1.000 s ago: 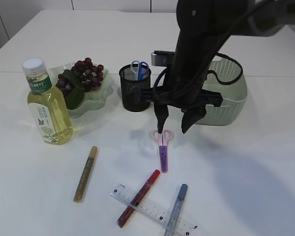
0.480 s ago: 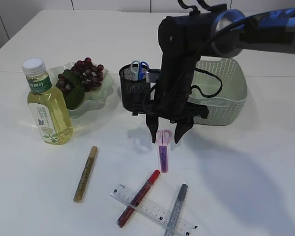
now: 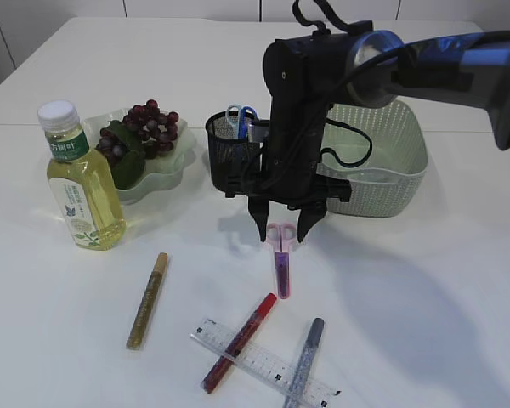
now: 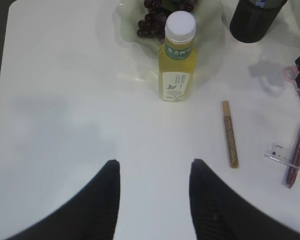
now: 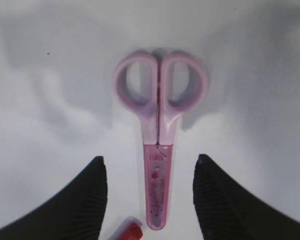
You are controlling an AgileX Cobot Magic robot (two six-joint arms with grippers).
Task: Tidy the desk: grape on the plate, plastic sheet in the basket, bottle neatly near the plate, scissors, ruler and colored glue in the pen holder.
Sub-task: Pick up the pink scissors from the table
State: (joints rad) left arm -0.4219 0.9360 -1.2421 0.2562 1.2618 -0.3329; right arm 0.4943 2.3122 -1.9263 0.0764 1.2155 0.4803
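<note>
The right pincer (image 3: 282, 231) hangs open, straddling the pink scissors (image 5: 158, 150) lying flat on the surface (image 3: 408, 289), fingers either side of the handles, seemingly lined up to pinch them for the pen holder (image 3: 229, 157)

White table (image 3: 425, 306) with scissors (image 3: 281, 257), ruler (image 3: 263, 362), bottle (image 3: 82, 183)
</note>
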